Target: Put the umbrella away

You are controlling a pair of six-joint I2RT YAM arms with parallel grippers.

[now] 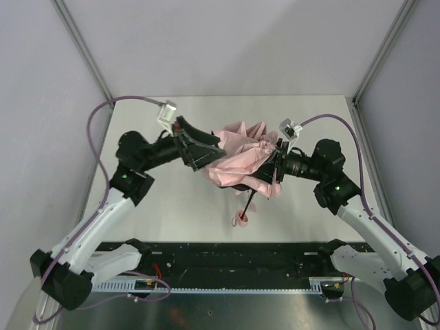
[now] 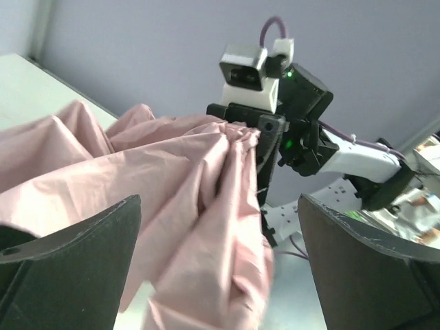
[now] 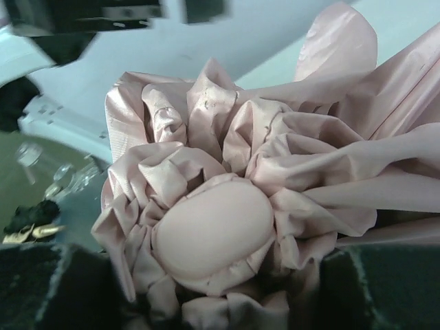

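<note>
Umbrella is held off the white table between both arms. Its canopy is pale pink, thin, matte cloth, crumpled in loose folds. A smooth rounded cap sits ringed by tight gathers. The thin black shaft angles down to the small pink handle.

Left gripper: dark fingers spread wide, cloth slack between them. Right gripper: clamped on the gathered cap end.

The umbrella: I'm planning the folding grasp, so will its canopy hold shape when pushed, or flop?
Probably floppy: the pink canopy hangs in loose creased folds. Likely light, since the right pincer seems to hold up one bunched end alone. The black shaft looks stiff.
</note>
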